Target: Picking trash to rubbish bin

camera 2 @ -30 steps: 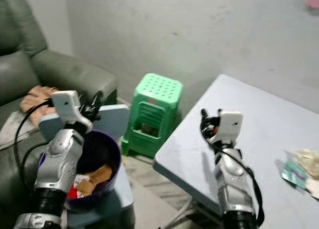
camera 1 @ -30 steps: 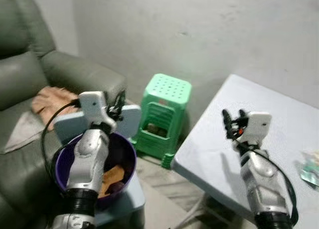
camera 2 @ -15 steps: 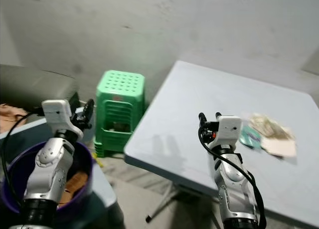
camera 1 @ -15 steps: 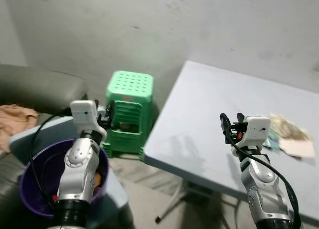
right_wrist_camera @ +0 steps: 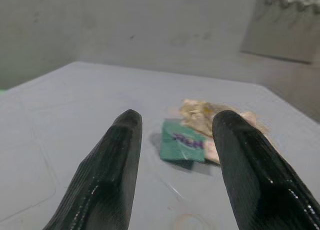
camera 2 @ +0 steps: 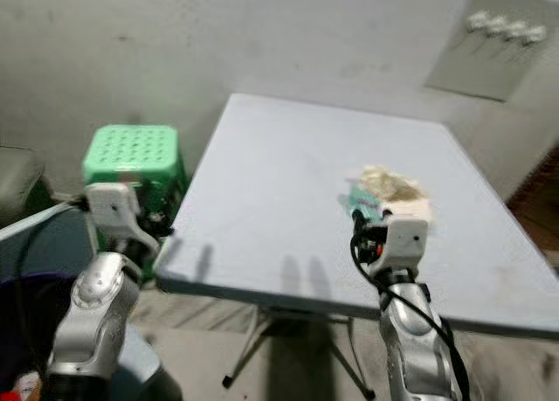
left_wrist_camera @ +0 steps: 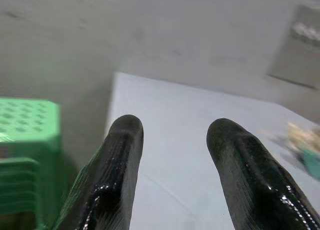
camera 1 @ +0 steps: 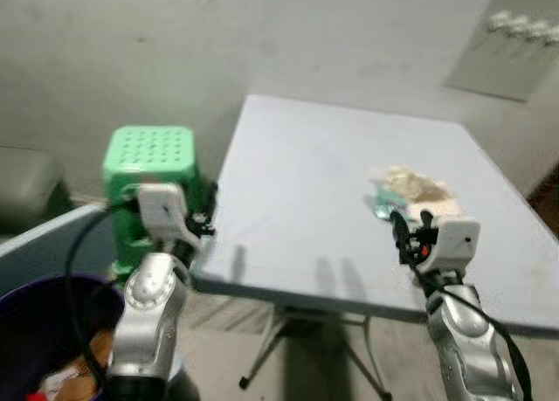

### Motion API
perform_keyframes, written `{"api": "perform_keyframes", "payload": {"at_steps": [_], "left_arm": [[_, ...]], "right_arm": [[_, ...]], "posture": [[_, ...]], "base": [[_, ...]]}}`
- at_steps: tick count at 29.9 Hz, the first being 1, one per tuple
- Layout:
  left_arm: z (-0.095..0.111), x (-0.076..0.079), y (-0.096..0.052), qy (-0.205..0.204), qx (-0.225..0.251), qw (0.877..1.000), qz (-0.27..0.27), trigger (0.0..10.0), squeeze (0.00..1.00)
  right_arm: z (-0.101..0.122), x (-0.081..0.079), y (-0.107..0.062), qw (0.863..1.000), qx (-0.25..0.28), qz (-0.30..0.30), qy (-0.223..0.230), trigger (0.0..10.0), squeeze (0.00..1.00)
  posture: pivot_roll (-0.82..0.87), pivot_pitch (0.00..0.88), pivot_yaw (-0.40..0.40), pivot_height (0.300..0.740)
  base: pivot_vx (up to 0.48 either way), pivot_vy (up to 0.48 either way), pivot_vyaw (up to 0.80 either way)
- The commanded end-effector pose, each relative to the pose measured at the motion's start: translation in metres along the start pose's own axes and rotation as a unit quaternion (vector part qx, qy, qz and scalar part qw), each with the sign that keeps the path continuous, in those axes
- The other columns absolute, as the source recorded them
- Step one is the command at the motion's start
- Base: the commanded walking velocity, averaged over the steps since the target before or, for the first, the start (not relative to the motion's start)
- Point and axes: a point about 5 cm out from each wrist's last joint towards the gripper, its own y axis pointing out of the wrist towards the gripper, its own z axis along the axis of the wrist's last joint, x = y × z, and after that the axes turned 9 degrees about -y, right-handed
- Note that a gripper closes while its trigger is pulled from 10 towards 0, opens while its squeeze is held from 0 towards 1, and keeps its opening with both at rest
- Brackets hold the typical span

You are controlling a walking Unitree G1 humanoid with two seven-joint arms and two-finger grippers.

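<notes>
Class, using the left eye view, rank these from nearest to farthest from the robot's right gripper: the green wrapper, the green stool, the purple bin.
1. Green wrapper: on the table, just beyond the right gripper.
2. Green stool: across the table, on the robot's left.
3. Purple bin: low at far left.

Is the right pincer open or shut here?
Open. The right pincer has its two black fingers spread with a clear gap, empty, aimed at the green wrapper lying on the table.

A grey folding table stood by the wall, with a green plastic stool beside its corner and a dark sofa further off.
</notes>
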Motion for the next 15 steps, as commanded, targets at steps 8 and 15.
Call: {"api": "perform_keyframes", "payload": {"at_steps": [8,15], "left_arm": [[0.007,0.004,0.005,0.002,-0.002,1.0,0.006,10.0,0.0],[0.015,0.0,0.015,0.01,0.004,1.0,0.012,10.0,0.0]], "right_arm": [[0.002,-0.001,-0.004,1.0,-0.008,-0.007,0.015,10.0,0.0],[-0.001,-0.002,-0.002,0.999,-0.025,-0.024,0.014,10.0,0.0]], "posture": [[0.0,0.0,-0.087,0.74],[-0.02,0.0,-0.06,0.74]], "base": [[0.0,0.0,-0.39],[0.0,0.0,0.0]]}}
